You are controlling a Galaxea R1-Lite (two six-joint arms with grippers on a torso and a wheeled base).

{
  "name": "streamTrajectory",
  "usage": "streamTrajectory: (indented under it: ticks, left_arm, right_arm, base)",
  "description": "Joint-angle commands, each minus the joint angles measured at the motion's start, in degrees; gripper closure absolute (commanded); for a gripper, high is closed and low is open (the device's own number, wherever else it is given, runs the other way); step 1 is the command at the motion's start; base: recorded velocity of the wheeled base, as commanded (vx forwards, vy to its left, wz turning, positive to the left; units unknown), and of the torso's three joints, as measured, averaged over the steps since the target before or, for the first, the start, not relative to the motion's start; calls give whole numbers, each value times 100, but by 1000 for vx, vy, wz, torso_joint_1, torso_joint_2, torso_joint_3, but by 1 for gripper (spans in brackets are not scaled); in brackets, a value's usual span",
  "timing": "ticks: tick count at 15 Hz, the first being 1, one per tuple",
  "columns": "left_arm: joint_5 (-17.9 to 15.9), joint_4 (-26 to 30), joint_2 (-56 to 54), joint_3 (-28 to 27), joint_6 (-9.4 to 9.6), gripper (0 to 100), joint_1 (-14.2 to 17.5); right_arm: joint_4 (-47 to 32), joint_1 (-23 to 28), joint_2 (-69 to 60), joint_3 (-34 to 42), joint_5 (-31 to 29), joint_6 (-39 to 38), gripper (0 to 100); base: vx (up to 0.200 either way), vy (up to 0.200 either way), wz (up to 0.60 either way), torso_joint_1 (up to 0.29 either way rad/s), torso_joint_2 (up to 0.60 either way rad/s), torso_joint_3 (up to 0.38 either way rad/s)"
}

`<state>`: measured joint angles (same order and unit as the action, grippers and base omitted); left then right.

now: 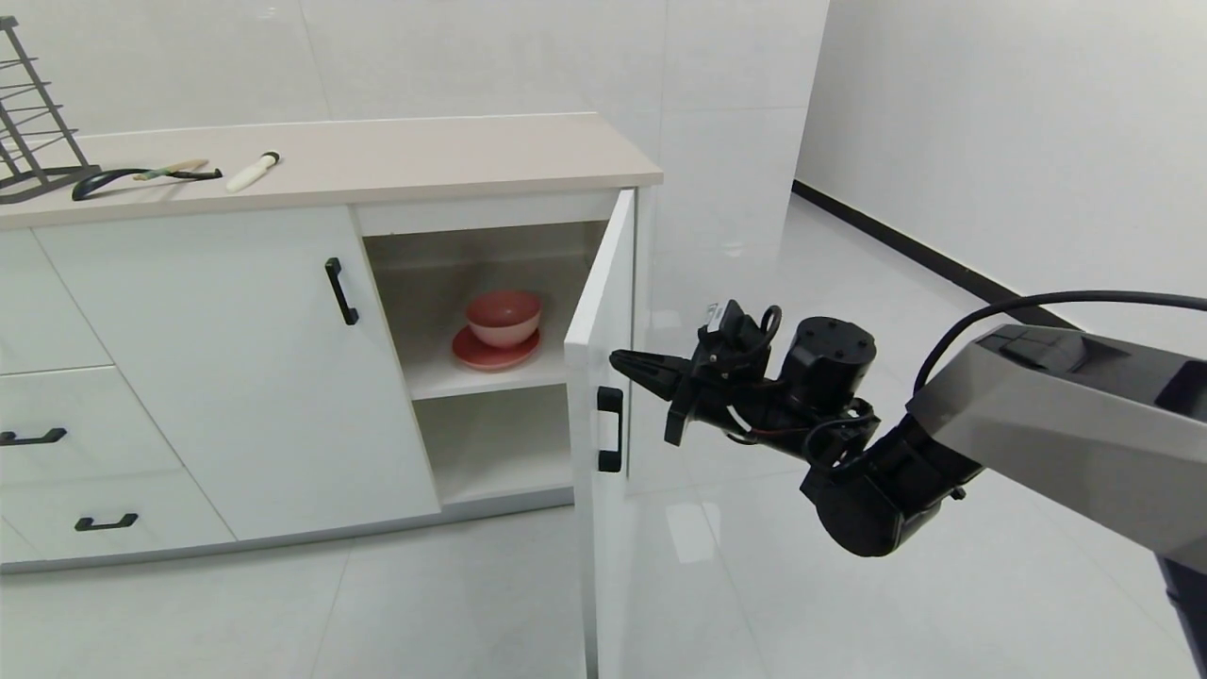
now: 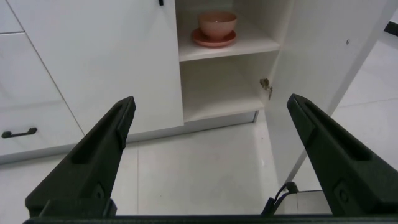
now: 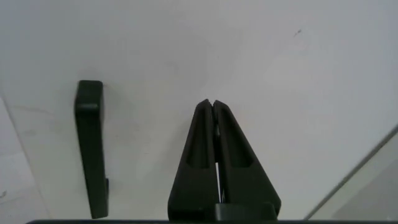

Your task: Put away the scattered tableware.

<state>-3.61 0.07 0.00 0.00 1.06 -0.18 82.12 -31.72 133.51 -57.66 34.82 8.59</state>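
The right gripper [image 1: 624, 359], fingers pressed together and empty, hangs at the outer face of the open door [image 1: 596, 302], just above its handle [image 1: 610, 429]. The door stands between it and the shelf [image 1: 443, 377], where a bowl [image 1: 504, 318] sits on a plate [image 1: 490, 355]. The left gripper [image 2: 211, 102] gapes wide, holding nothing. A knife [image 1: 253, 172] and spoon [image 1: 123, 177] lie on the counter [image 1: 424, 156] near a rack [image 1: 28, 123].
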Motion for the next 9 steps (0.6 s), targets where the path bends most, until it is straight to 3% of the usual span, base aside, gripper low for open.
streamTrajectory:
  ticks: [1, 5, 9]
  left_arm:
    - [0, -7, 0, 0, -1, 0, 1]
    - [0, 1, 0, 0, -1, 0, 1]
    - [0, 1, 0, 0, -1, 0, 1]
  right_arm:
    - [6, -177, -27, -26, -1, 2, 100]
    - [-20, -546, 263, -483, -36, -16, 100]
    - [-134, -713, 1177, -1872, -63, -24, 100]
  base:
    - [0, 0, 0, 0, 0, 0]
    - [0, 0, 0, 0, 0, 0]
    - [0, 0, 0, 0, 0, 0]
